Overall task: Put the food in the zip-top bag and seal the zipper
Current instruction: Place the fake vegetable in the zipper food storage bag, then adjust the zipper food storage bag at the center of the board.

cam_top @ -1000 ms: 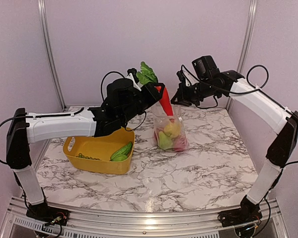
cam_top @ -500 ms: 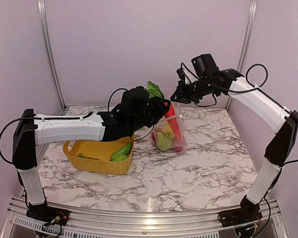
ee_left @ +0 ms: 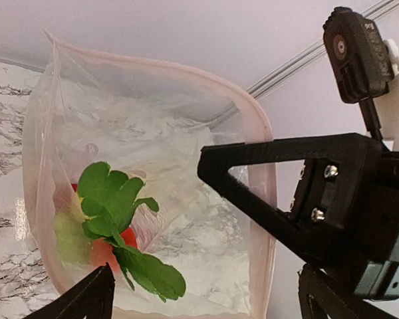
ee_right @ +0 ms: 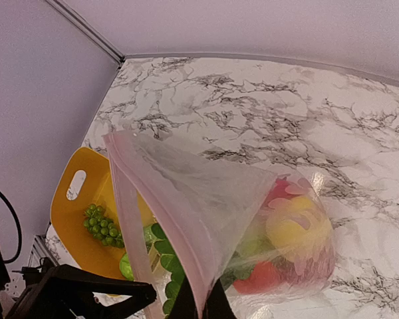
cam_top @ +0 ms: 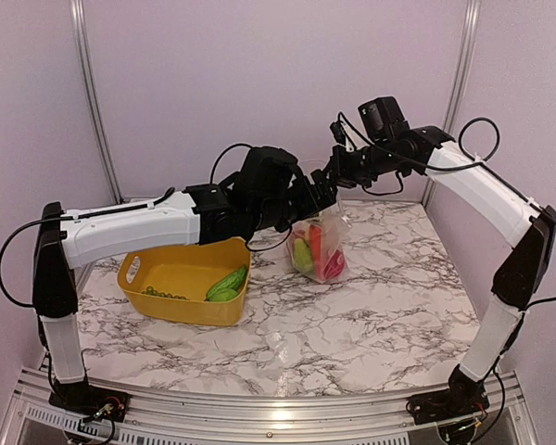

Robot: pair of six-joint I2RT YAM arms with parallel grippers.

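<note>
The left pincer [ee_left: 206, 282] hangs just over the bag's mouth, its two fingers [ee_left: 86, 299] spread wide with nothing between them. Straight below it the carrot [ee_left: 110, 249] lies inside the bag [ee_left: 186, 133], its long axis near upright, green leaves toward the pincer and tip down. Around the carrot sit one green pear [cam_top: 303, 257], one yellow lemon [ee_right: 296, 229] and red pieces [cam_top: 334, 269] whose number I cannot tell.

The bag stands on its bottom, long axis upright, mouth facing up at both pincers. Just right of the left pincer, the right pincer [cam_top: 337, 174] is clamped on the pink zip strip [ee_right: 128, 199] and holds that rim up. One of its fingers crosses that side of the opening; the rest of the mouth is free.

Farther off, down-left of the left pincer and apart from the bag, one yellow basket [cam_top: 181, 278] holds one bunch of green grapes [ee_right: 101, 222] and a long green piece [cam_top: 227, 281]. Bare marble table [cam_top: 398, 297] lies to the right of the bag.
</note>
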